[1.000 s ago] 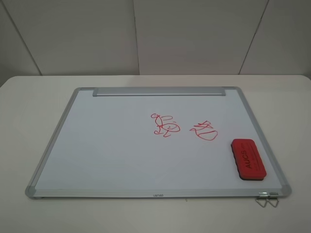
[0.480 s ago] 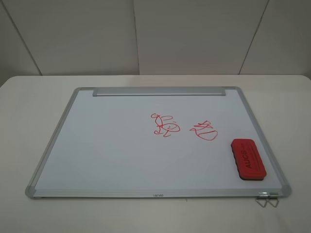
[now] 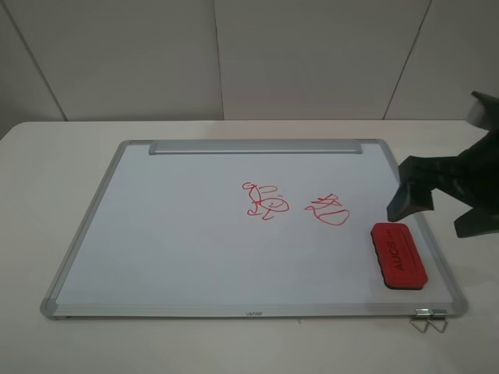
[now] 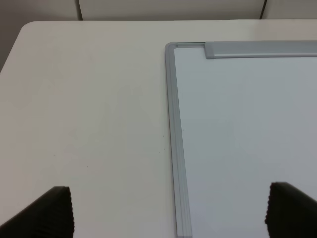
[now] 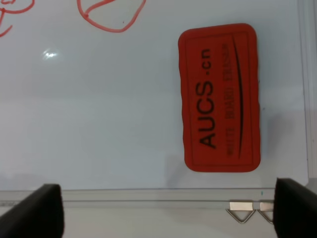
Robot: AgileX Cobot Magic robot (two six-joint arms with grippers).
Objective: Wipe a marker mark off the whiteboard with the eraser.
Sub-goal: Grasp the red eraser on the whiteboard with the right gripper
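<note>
The whiteboard (image 3: 179,234) lies flat on the table, its silver bar along the far edge. The marker mark (image 3: 265,201), a thin red scribble of small loops, is near the board's middle. The red eraser (image 3: 399,255) (image 5: 220,96) rests on the board's near right corner, lettering up. My right gripper (image 3: 442,209) (image 5: 166,208) hangs open above the board's right edge, just beyond the eraser and not touching it. My left gripper (image 4: 171,213) is open, facing the board's far left corner (image 4: 171,47), and holds nothing. It does not show in the exterior high view.
A second red scribble (image 3: 329,210) (image 5: 111,15), with one big oval loop, lies between the marker mark and the eraser. Two metal clips (image 3: 429,319) (image 5: 247,208) stick out from the board's near right edge. White table (image 4: 89,124) surrounds the board.
My right gripper has come into the exterior high view from the right and now hangs by the eraser. The eraser, the board and both scribbles have not moved.
</note>
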